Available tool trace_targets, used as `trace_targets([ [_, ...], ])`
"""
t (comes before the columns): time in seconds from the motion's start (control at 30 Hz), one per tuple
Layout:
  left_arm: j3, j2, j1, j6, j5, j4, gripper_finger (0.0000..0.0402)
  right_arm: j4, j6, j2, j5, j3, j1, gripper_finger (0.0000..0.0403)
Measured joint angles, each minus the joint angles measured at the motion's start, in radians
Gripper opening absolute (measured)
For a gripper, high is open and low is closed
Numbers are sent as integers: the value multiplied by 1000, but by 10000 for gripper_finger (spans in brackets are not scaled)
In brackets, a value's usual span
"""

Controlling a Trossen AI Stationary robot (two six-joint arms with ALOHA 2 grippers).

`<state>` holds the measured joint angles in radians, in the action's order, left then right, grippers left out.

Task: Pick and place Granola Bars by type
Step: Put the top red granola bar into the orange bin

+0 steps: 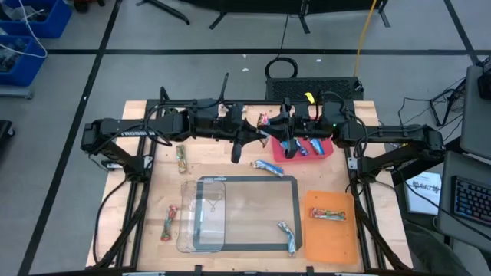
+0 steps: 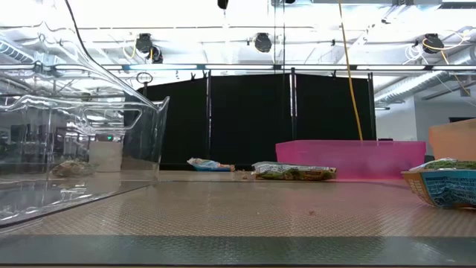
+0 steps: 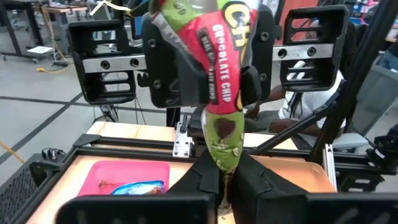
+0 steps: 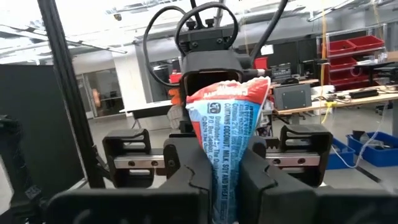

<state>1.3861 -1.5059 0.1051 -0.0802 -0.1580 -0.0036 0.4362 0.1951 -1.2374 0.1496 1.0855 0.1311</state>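
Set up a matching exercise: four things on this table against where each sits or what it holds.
1 pink tray
2 orange board
3 clear container
4 chocolate chip bar

a carries one red-orange bar
b clamped between left gripper and right gripper
c holds blue bars
d over the mat's left edge

Pairs: 1c, 2a, 3d, 4b

One red-green chocolate-chip bar (image 3: 221,99) hangs upright, pinched from both ends above the table's far middle. Blue bars (image 1: 305,146) sit in the pink tray at one o'clock — others lie scattered: four, five, eight, ten o'clock.
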Motion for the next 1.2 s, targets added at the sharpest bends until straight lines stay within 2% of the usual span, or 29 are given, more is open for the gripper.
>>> trace_targets([
  [0.27,0,8,1,-10,-7,-1,105,-1,2,0,12,0,0,19],
  [0.47,0,62,1,1,-54,5,198,-23,2,10,38,0,0,15],
  [0.6,0,126,1,62,-54,-81,264,-94,2,35,65,0,0,14],
  [0.73,0,195,4,117,-42,-229,313,-173,2,83,64,-2,0,14],
  [0.93,1,297,27,128,20,-454,341,-337,3,168,63,0,-30,13],
  [1.1,0,366,46,119,36,-589,333,-462,57,221,57,8,-99,13],
  [1.2,2,402,50,120,66,-640,322,-607,80,228,32,47,-167,11],
])
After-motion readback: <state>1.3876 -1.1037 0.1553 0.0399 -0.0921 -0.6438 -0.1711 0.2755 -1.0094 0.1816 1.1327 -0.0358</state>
